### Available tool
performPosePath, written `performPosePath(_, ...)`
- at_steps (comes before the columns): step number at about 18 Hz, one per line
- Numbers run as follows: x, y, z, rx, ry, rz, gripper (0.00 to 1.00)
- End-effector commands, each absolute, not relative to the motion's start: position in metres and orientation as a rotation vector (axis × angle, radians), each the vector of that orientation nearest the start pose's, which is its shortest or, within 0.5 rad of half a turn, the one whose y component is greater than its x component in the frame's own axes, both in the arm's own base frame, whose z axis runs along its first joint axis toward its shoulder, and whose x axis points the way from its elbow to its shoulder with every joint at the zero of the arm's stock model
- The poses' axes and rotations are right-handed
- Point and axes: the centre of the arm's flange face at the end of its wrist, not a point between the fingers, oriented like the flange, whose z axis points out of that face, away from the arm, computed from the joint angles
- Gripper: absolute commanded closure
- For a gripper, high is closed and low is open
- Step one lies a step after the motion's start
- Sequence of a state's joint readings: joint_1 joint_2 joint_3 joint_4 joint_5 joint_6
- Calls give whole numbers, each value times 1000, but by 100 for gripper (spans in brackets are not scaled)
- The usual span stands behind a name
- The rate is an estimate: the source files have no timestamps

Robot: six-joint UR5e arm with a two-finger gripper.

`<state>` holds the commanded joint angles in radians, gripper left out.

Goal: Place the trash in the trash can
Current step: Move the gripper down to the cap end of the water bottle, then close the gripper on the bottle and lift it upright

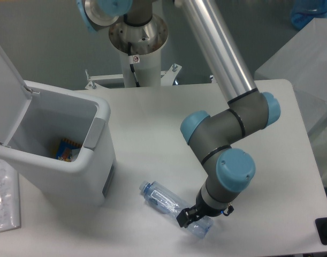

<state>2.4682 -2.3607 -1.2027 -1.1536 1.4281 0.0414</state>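
Down low at the near edge of the tabletop (pixel 152 118), right over the bottle (pixel 166 202), with the gripper (pixel 188 215) set across its fat end. Looks placed there to pinch the bottle around its middle-to-bottom part, where the sides are wide and easy to hold. Hard to say if the fingers are shut yet: only a dark bit shows on the left side of the bottle, and the rest hides under the arm, so cannot tell open from closed. Bottle lying flat on its side, cap end pointing far and left, bottom end near and right. Clear and a little blue, long, with crinkly shine along it, so likely light and a bit slippery. Trash can (pixel 101 115) standing well apart to the left, big, white and boxy, lid tipped up and open at the left, grey panel on the right rim. Open like that so things can drop straight in. Something small with orange and blue colours already lying at the bottom inside; too small to name. Bottle not yet lifted, so the job seems about half done.
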Motion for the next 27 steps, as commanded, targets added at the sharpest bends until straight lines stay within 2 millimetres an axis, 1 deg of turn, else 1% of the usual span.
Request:
performPosePath(1, -503, 590, 196, -2805, -1278, -194, 0)
performPosePath(3, -504, 600, 186, -2810, -1285, -179, 0)
performPosePath(4, -507, 602, 185, -2803, -1308, -170, 0)
performPosePath(7, -506, 603, 184, -2805, -1304, -173, 0)
performPosePath(8, -506, 603, 183, -2806, -1302, -176, 8)
performPosePath(9, -505, 603, 183, -2810, -1294, -179, 22)
performPosePath(10, -505, 603, 183, -2810, -1291, -181, 32)
performPosePath(13, -505, 603, 183, -2810, -1288, -180, 52)
performPosePath(14, -505, 603, 184, -2809, -1288, -179, 56)
performPosePath(21, -505, 603, 195, -2810, -1242, -166, 57)
performPosePath(22, -506, 604, 201, -2805, -1231, -158, 57)
performPosePath(23, -506, 604, 211, -2795, -1212, -149, 57)
performPosePath(25, -506, 604, 243, -2766, -1156, -138, 57)
performPosePath(27, -505, 603, 280, -2709, -1070, -167, 57)
